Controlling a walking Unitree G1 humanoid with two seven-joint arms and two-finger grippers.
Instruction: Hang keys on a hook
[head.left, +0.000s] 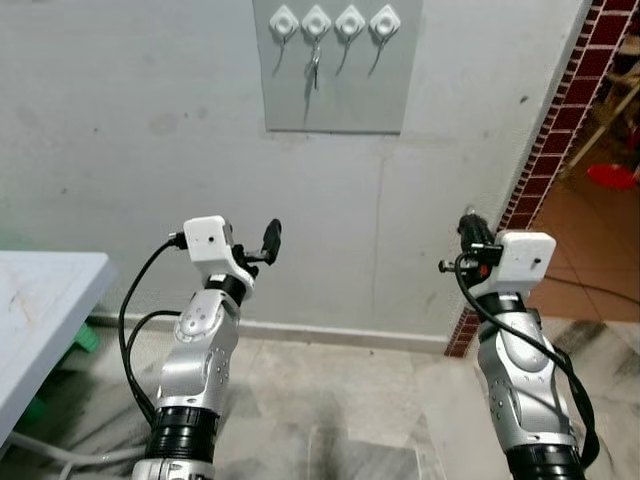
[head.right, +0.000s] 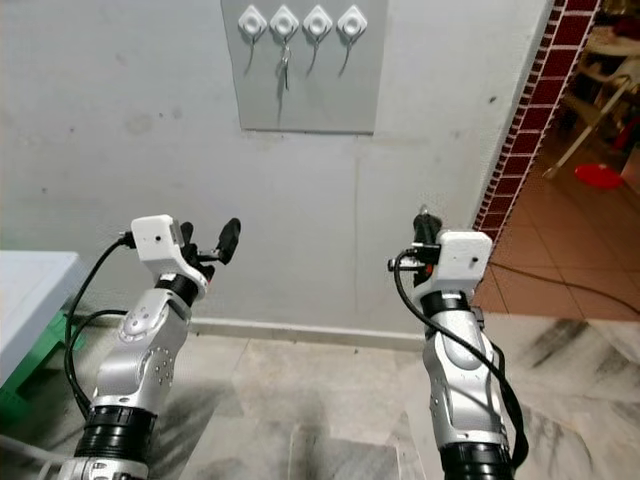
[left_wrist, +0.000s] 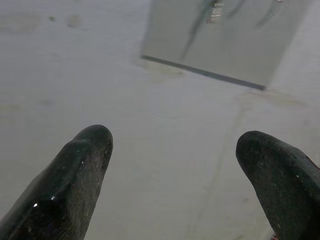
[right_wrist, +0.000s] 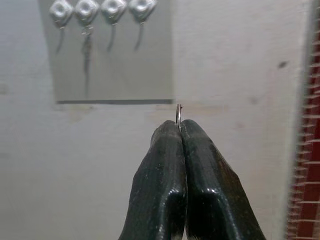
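Matte grey wall (head.left: 130, 150), right hand (right_wrist: 178, 131) pinching thin wire key ring (right_wrist: 178, 114), left hand (left_wrist: 172, 165) spread.

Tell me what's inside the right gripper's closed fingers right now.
A thin metal key ring pokes out between the tips of the right gripper, which is shut on it. Whatever hangs from the ring is covered by the fingers, so I can't confirm any keys there.

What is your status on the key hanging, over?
Right tool shut on key ring, held below the hook panel. Left tool open, idle. One key already on second hook; three hooks free. Nothing in the way.
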